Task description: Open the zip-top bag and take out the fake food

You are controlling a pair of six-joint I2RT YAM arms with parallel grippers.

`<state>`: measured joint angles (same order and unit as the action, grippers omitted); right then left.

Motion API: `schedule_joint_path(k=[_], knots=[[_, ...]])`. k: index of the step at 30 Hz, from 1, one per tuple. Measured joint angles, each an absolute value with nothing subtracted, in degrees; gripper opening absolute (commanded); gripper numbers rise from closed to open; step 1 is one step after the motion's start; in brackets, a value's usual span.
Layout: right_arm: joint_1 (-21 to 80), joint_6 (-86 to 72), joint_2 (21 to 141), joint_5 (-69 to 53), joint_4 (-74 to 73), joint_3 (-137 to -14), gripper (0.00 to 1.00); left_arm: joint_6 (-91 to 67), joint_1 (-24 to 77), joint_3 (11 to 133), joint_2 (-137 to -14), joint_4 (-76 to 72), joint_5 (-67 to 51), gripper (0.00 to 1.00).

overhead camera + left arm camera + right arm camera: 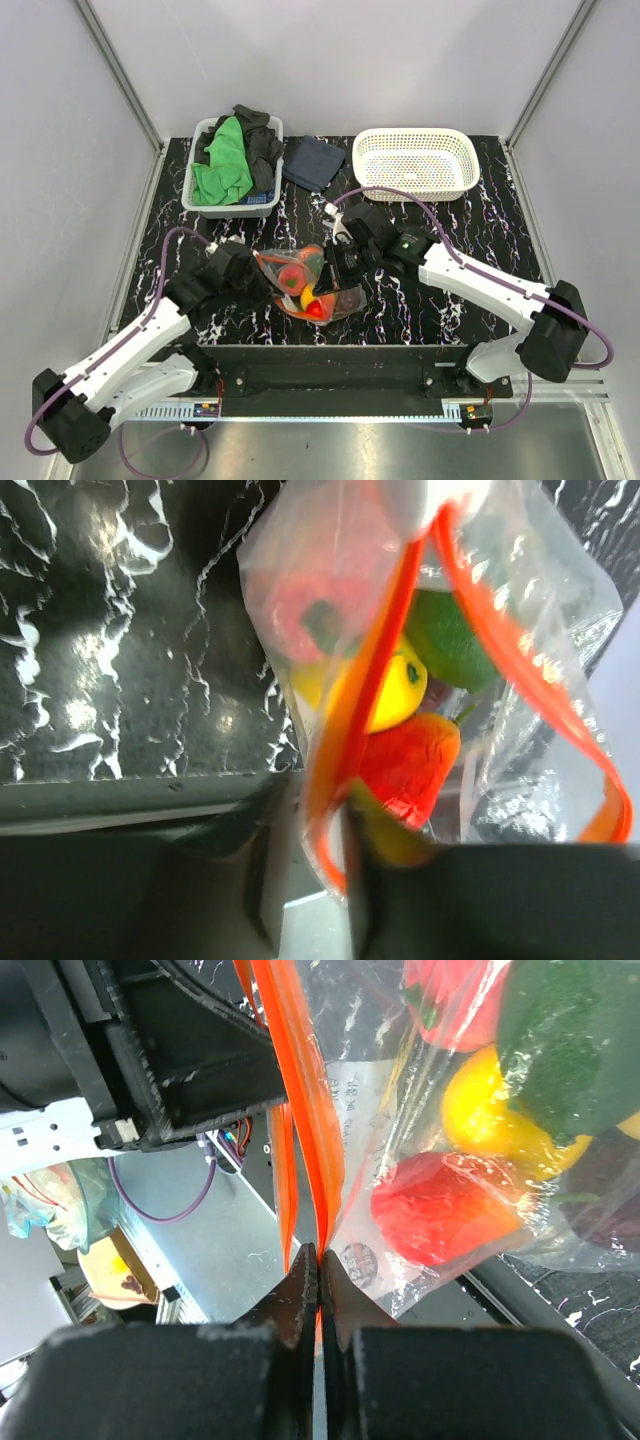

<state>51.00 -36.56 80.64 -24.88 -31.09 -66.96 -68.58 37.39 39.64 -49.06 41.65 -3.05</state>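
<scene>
The zip-top bag (343, 300) hangs between my two grippers above the black marbled table, its orange zip strip (372, 650) parted into two bands. Fake food (306, 291) fills it: a red piece (412, 763), a yellow one (396, 688), a green one (452, 635) and a pink one (298, 615). My right gripper (320, 1260) is shut on one band of the zip strip (303, 1090), at the bag's right side (340, 262). My left gripper (310, 880) is at the bag's left side (258, 278). Its jaws stand apart, and the other orange band hangs in the gap against the right finger.
At the back left a grey basket (199, 196) holds green and black cloths. A dark blue cloth (312, 162) lies beside it, and a white perforated basket (415, 162) stands at the back right. The table's front rail (330, 355) runs just below the bag.
</scene>
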Motion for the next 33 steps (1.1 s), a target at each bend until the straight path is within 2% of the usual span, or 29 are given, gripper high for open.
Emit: schedule_joint_path(k=[1, 6, 14, 20, 22, 27, 29, 33], knots=[[51.0, -36.6, 80.6, -24.7, -31.1, -67.0, 0.0, -67.0, 36.7, 39.7, -49.5, 41.5, -3.3, 0.0], [51.0, -36.6, 80.6, -24.5, -31.2, -67.2, 0.0, -58.2, 35.1, 45.9, -51.4, 44.8, -3.9, 0.0], [51.0, -38.5, 79.1, -21.6, -31.3, -68.3, 0.0, -46.4, 35.0, 67.2, -55.2, 48.9, -5.4, 0.0], [50.5, -41.6, 72.5, -17.3, -30.6, -62.4, 0.0, -43.8, 34.9, 68.8, -63.5, 46.5, -12.3, 0.0], [49.4, -42.5, 70.0, -17.0, -30.5, -58.4, 0.05, -43.3, 34.9, 67.6, -67.2, 45.2, -14.7, 0.0], [47.0, -44.1, 68.8, -17.1, -32.1, -50.7, 0.24, -42.4, 35.6, 63.2, -74.7, 42.5, -21.2, 0.0], [47.0, -43.6, 68.8, -16.6, -35.3, -50.0, 0.34, -42.3, 36.1, 62.5, -75.6, 41.6, -23.1, 0.0], [47.0, -41.6, 68.6, -14.3, -41.5, -53.5, 0.44, -42.5, 36.6, 62.3, -75.6, 39.4, -26.2, 0.0]])
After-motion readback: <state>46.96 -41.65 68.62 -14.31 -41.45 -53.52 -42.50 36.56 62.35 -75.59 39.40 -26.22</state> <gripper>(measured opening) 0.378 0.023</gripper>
